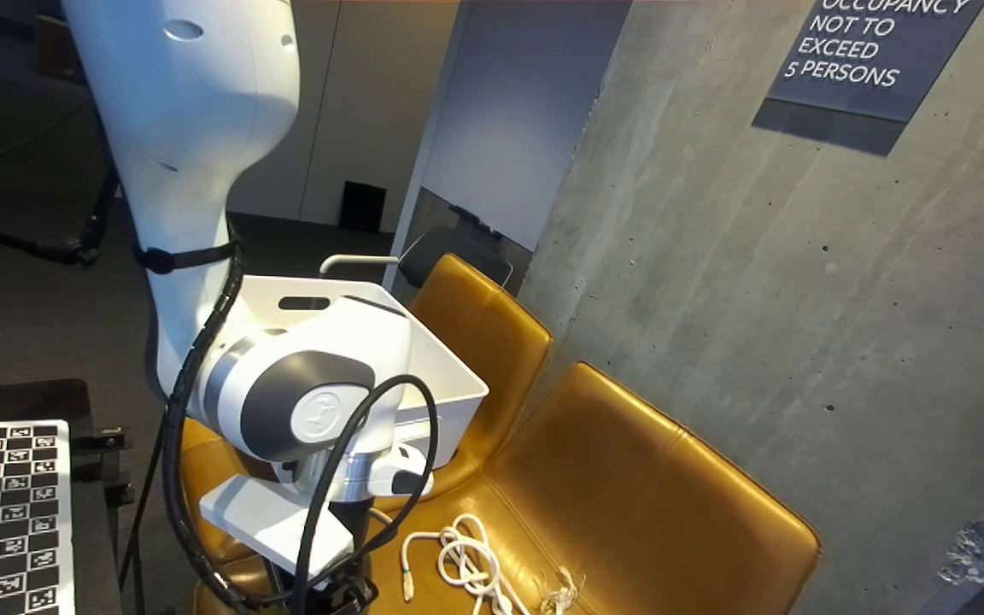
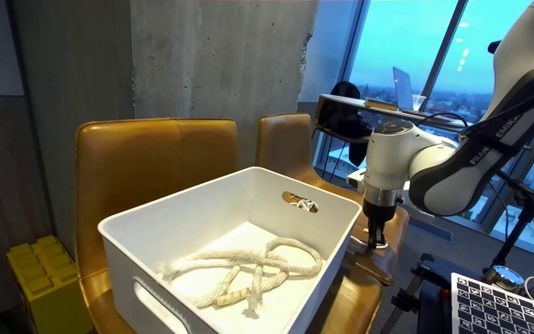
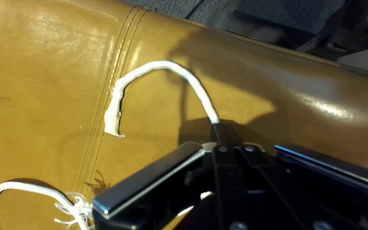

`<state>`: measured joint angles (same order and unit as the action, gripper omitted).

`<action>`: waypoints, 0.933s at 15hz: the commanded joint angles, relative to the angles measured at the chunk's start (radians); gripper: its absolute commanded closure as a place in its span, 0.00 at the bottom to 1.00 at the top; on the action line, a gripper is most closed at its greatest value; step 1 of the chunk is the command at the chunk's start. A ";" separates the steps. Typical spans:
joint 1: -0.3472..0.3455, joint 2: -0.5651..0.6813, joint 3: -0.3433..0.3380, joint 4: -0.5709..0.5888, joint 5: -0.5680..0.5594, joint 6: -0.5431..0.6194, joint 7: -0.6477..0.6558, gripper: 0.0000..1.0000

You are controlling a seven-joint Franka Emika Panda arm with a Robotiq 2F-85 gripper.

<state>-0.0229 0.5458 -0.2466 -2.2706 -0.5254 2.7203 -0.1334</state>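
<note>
The gripper (image 3: 224, 131) grasps white rope (image 3: 162, 65) over a tan bench (image 3: 43, 121), hiding the pinched stretch; a pale bin (image 2: 202, 218) has its near corner cropped in an exterior view.

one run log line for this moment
gripper: shut on thin rope | free end: on seat | bin: thick rope inside

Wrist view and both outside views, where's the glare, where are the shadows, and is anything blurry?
Wrist view: glare streaks the brown leather chair seat, a dark shadow lies around the pincer, whose near parts look blurry beside the clearer white cord. In an exterior view: the window carries bright specks, likely reflections. In an exterior view: the floor is dim.
</note>
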 commanded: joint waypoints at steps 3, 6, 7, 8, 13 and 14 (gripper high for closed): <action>-0.013 -0.018 0.003 0.005 0.005 -0.002 -0.020 0.52; -0.027 -0.010 0.016 0.006 0.016 0.007 -0.032 0.31; -0.033 -0.010 0.021 0.004 0.019 0.015 -0.038 0.24; -0.034 -0.005 0.021 0.003 0.016 0.033 -0.039 0.16; -0.048 0.029 0.016 0.009 0.013 0.092 -0.050 0.01; -0.050 0.037 0.013 0.009 0.012 0.109 -0.050 0.04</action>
<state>-0.0562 0.5537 -0.2423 -2.2627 -0.5235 2.7718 -0.1655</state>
